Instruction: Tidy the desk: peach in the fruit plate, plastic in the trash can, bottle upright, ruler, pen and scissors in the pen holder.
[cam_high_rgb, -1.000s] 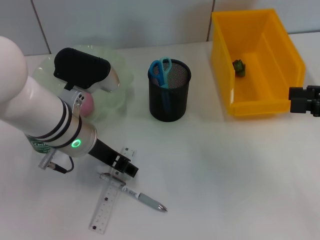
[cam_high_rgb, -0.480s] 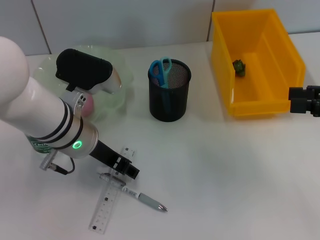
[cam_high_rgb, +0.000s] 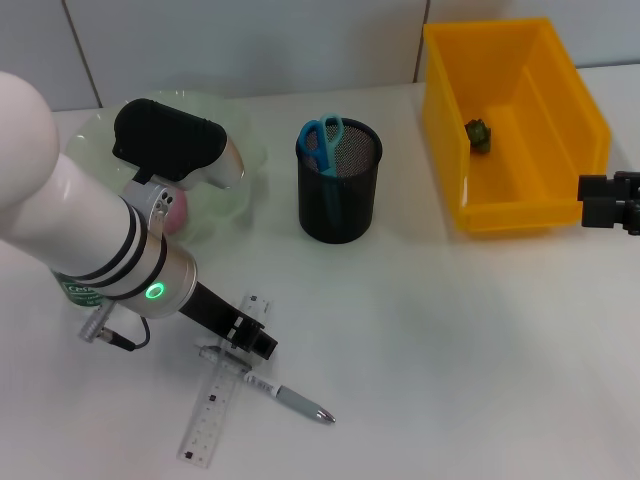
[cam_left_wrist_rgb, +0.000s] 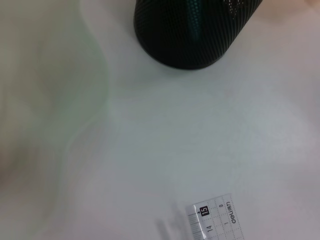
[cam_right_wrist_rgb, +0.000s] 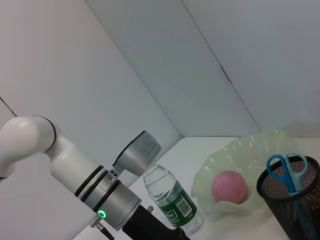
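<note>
Quick count of what's on the desk: 1 clear ruler (cam_high_rgb: 216, 400), 1 pen (cam_high_rgb: 290, 400), 1 pair of blue-handled scissors (cam_high_rgb: 322, 141), 1 peach (cam_right_wrist_rgb: 229, 186), 1 bottle (cam_right_wrist_rgb: 170, 199), 1 green scrap of plastic (cam_high_rgb: 479, 133).

The scissors already stand in the black mesh pen holder (cam_high_rgb: 339, 190). The peach sits in the pale green fruit plate (cam_right_wrist_rgb: 220, 160), the plastic lies inside the yellow trash can (cam_high_rgb: 578, 95), and the bottle stands upright with a green label just beside the plate.

The ruler and pen lie crossed on the table, touching. The ruler's end reads "15", "14" and "deli".

The left gripper (cam_high_rgb: 250, 338) is right down over that crossing; can't tell if its jaws are clenched or released. The right gripper (cam_high_rgb: 600, 200) is parked by the trash can's front corner, jaws not readable either.
</note>
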